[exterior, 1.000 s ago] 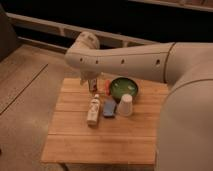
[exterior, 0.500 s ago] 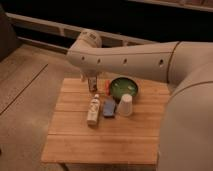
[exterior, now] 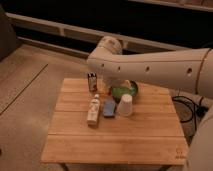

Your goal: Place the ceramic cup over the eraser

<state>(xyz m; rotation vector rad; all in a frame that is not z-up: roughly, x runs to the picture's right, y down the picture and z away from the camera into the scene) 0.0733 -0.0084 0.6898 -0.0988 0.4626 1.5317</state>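
**Camera view: tool spread over the far edge, cup uncovered beside the eraser**

Camera view looks down on a slatted wooden worktop (exterior: pixel 115 142), with the robot's pale arm (exterior: pixel 150 67) reaching in from the right above its far edge. The tool (exterior: pixel 103 86) hangs below the arm's end, just over the far edge. It sits between the small dark upright box (exterior: pixel 92 82) and the green bowl (exterior: pixel 125 91). Its jaws are spread and nothing is pinched between them.

The ceramic cup (exterior: pixel 125 105) stands on the worktop around the middle, a little toward the far edge and just in front of the bowl. The blue eraser (exterior: pixel 109 107) lies flat just beside the cup, on the side toward the left edge. Whether the two touch cannot be told. The cup does not cover the eraser.

A white bottle (exterior: pixel 93 110) lies on its side next to the eraser, nearer the left edge, with its long axis running from far edge to near edge. The tool is apart from both cup and eraser.
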